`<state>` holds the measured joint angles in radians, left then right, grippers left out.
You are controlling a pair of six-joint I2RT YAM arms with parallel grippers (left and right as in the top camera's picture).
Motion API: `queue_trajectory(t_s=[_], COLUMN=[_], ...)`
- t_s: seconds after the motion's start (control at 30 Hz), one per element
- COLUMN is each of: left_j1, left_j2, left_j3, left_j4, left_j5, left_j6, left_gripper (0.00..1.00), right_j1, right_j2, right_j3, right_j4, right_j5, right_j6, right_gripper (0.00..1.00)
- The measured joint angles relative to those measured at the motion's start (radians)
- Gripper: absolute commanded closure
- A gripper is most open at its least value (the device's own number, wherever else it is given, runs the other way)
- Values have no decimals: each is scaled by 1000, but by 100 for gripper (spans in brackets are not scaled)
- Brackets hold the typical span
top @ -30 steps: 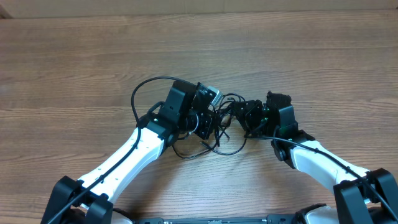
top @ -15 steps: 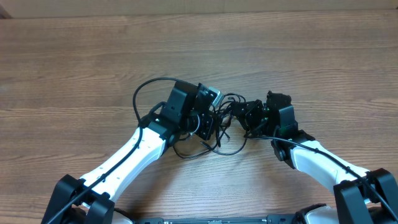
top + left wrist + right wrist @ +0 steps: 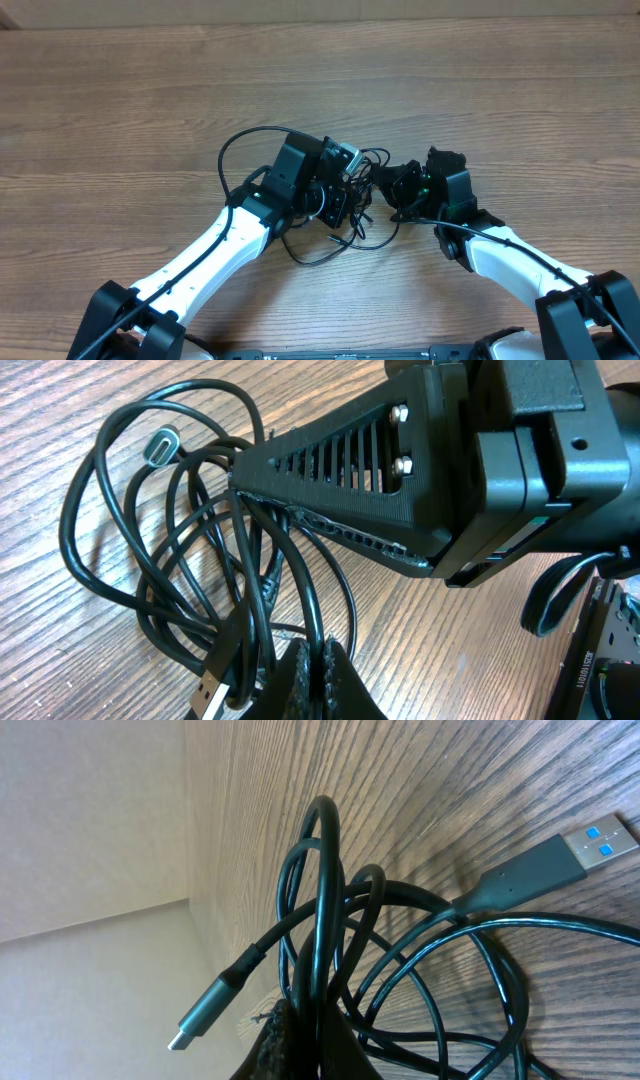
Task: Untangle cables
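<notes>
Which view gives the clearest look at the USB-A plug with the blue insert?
Right wrist: the USB-A plug hangs above the table, its blue insert facing the camera. Left wrist shows a silver flat plug cut off at the edge, possibly the same one. Overhead shows only the cables as a tangle.

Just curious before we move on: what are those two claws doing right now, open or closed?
Left gripper: shut, pinching the cables.
Right gripper: shut, also pinching the cables.
</notes>
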<state>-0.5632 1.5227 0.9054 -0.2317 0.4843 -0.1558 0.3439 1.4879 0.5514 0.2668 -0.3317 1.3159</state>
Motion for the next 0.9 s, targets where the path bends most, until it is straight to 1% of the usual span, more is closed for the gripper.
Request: queue_trajectory(t_s=[0.17, 0.3, 0.4, 0.57, 0.67, 0.9], left_j1=[0, 0, 0, 0, 0, 0], left_j2=[0, 0, 0, 0, 0, 0], left_j3=[0, 0, 0, 0, 0, 0], left_j4=[-3, -24, -51, -106, -125, -129], left_j5=[-18, -60, -122, -270, -353, -429], left_j6=[0, -2, -2, -5, -29, -52], left_gripper=[96, 96, 96, 96, 96, 95], right_j1=[0, 0, 0, -5, -21, -64], right_j2=[0, 0, 0, 0, 0, 5], right_j3=[0, 0, 0, 0, 0, 0], right_j4=[0, 0, -1, 3, 9, 92], right_j5=[-1, -11, -29, -89, -135, -265], right_j6=[0, -1, 0, -1, 0, -1], right_gripper=[96, 96, 96, 96, 96, 96])
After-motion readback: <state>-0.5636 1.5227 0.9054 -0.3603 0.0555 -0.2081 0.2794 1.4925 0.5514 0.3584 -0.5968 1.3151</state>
